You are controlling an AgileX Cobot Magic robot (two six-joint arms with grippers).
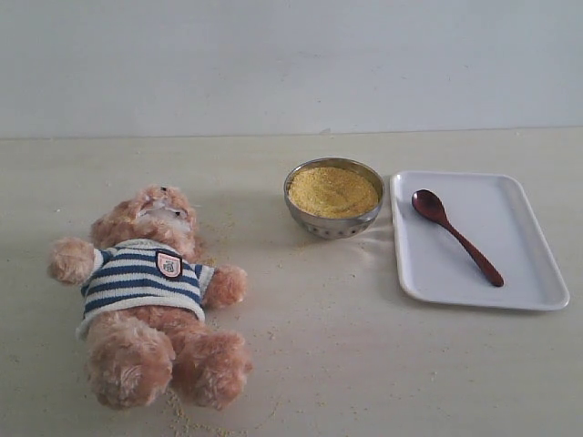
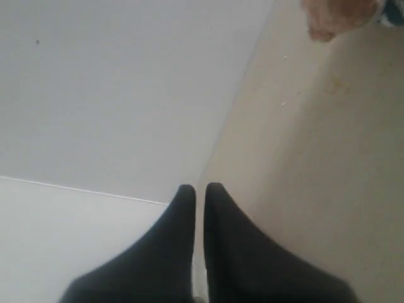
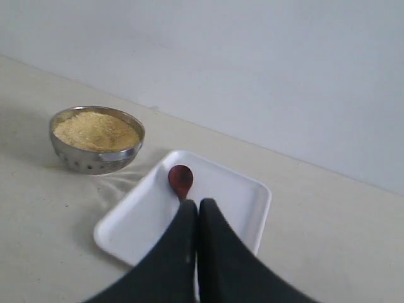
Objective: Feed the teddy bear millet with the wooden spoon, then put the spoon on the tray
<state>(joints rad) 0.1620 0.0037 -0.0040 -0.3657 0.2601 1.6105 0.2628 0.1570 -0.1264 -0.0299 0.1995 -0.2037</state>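
Note:
The teddy bear (image 1: 146,291) lies on its back at the left of the table, in a navy-and-white striped sweater. Yellow millet (image 1: 332,189) fills a shiny metal bowl (image 1: 332,225) at the middle. To the bowl's right, the wooden spoon (image 1: 455,235) lies diagonally on the white tray (image 1: 510,273). Neither arm shows in the exterior view. My right gripper (image 3: 197,202) is shut with nothing in it, off the table, facing the tray (image 3: 126,221); its fingers hide the spoon (image 3: 180,180) handle. My left gripper (image 2: 199,187) is shut and empty, with a bear paw (image 2: 334,16) far ahead.
Loose millet grains lie scattered on the beige table (image 1: 346,364) around the bear's feet and near the bowl. A pale wall (image 1: 291,64) rises behind the table's far edge.

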